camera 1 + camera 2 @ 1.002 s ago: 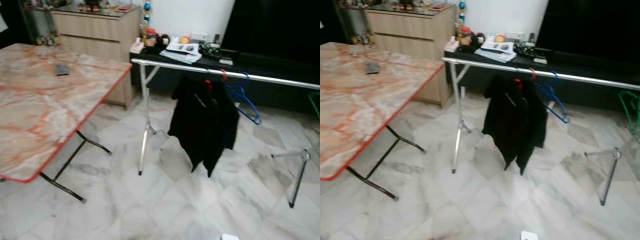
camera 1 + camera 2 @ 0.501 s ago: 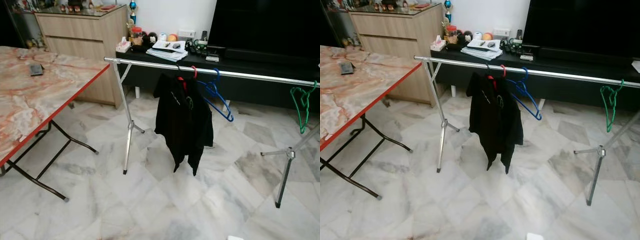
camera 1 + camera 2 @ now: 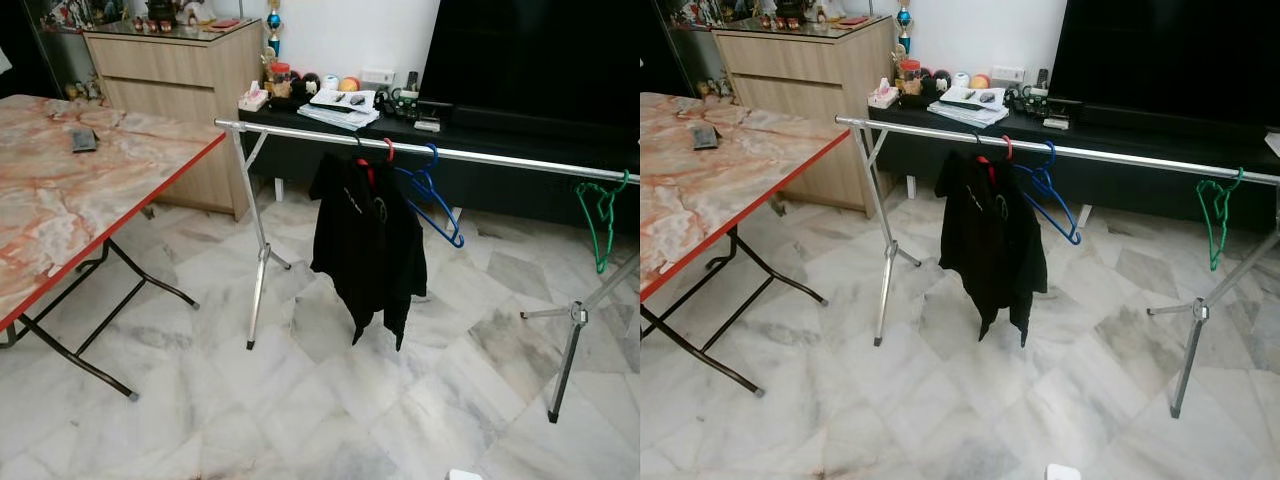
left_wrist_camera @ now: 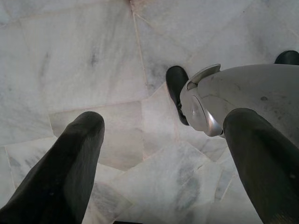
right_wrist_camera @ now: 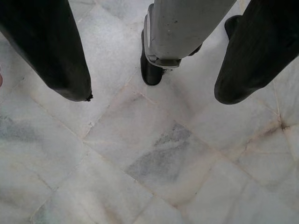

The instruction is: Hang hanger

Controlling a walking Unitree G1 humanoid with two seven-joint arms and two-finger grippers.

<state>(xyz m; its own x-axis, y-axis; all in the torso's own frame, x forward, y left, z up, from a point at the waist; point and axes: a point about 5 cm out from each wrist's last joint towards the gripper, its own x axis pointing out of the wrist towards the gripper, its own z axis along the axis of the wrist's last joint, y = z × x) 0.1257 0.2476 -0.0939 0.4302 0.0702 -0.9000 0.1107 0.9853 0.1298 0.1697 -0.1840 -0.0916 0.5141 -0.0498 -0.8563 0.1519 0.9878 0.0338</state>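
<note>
left eye view: a long silver rail (image 3: 470, 155) runs across the room on splayed legs. a black jacket (image 3: 366, 240) hangs from it on a red hanger (image 3: 388, 150), a blue hanger (image 3: 434, 195) hangs just beside it, and a green hanger (image 3: 600, 215) hangs well apart near the far end. the hangers look light, thin and stiff, probably slick plastic that swings easily; the bare shoulder bar or the neck under the hook seems the best hold. the stretch of rail between blue and green is bare. a marble table (image 3: 70, 210) with a red edge stands to the left, with open floor between it and the rail's leg.

right eye view: same scene; the rail's right foot (image 3: 1185, 365) juts out into the walkway, a likely trip point.

left wrist view: the left gripper (image 4: 163, 154) hangs idle over the floor tiles, fingers spread, holding nothing.

right wrist view: the right gripper (image 5: 154, 79) likewise hangs with fingers apart and empty.
</note>
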